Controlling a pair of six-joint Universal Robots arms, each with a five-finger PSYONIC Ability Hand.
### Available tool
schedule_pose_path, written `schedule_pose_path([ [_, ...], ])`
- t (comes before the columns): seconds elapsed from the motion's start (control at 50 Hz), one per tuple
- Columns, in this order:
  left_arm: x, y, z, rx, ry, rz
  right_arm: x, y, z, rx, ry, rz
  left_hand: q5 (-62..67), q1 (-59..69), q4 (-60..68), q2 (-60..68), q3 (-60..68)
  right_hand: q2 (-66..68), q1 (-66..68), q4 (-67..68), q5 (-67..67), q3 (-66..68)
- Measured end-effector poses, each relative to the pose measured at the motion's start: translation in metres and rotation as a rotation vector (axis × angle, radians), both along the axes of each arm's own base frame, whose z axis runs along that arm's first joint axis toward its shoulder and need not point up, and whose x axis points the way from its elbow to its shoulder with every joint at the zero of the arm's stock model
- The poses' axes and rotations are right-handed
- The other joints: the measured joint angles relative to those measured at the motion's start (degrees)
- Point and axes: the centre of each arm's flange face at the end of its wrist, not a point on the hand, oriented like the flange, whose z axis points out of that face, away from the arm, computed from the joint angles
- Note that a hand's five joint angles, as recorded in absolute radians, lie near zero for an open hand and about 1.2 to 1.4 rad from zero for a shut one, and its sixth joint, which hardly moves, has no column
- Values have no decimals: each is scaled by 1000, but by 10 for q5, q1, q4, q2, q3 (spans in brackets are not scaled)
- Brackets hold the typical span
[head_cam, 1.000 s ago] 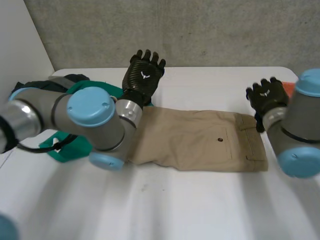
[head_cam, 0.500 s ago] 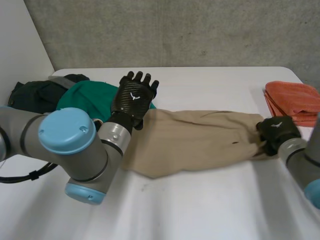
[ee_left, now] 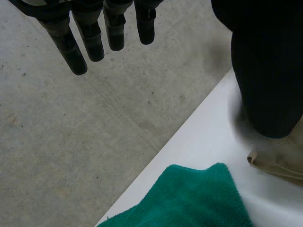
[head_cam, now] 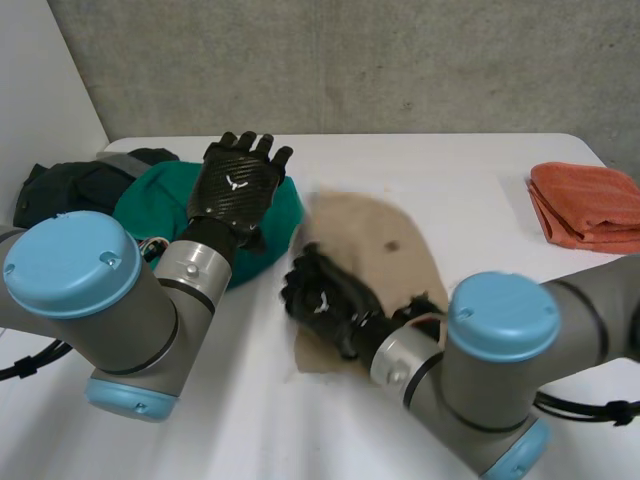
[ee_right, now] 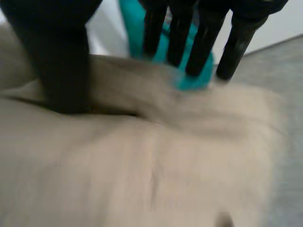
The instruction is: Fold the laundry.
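- Khaki shorts (head_cam: 375,235) lie near the middle of the tabletop (head_cam: 470,165), doubled over with one end across the other. The first fold is judged to be in hand, not finished.
- The right hand (head_cam: 322,297) sweeps over the near left part of the shorts. In its wrist view the thumb and the fingers (ee_right: 203,42) are apart at a raised ridge of the cloth. It is well open over the shorts, evidently to carry that end over.
- The left hand (head_cam: 232,185) hangs above a green towel (head_cam: 145,205), fingers straight and apart, holding nothing. This looks like a standoff position, clear of the fold's path.
- The towel lies just beside the left edge of the shorts, with a dark garment (head_cam: 60,185) beyond it at the tabletop's left. Both are bunched and judged to be awaiting their turn.
- An orange cloth (head_cam: 585,205) sits flat at the right edge, well apart from the shorts. It looks already folded and set aside.
- Risk noted: the towel is close enough that the carried end could land on it. The next move calls for laying that end flat, edges matched, before the hand moves away.
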Motion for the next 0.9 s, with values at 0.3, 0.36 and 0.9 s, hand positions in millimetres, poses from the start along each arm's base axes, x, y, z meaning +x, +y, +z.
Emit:
schedule_pose_path([
  [0.3,-23,-4,37,-37,143,-60,-57,-56,114,395,-564,-327,0,0,0,0,0,-94,-79,-109,-99,-124],
  [0.36,-36,0,38,5,168,-96,-70,-70,119,477,-614,-398,0,0,0,0,0,-94,-79,-109,-99,-124],
  [0.9,-49,22,-74,571,-147,64,-91,-124,10,689,-210,-757,0,0,0,0,0,-94,-79,-109,-99,-124],
])
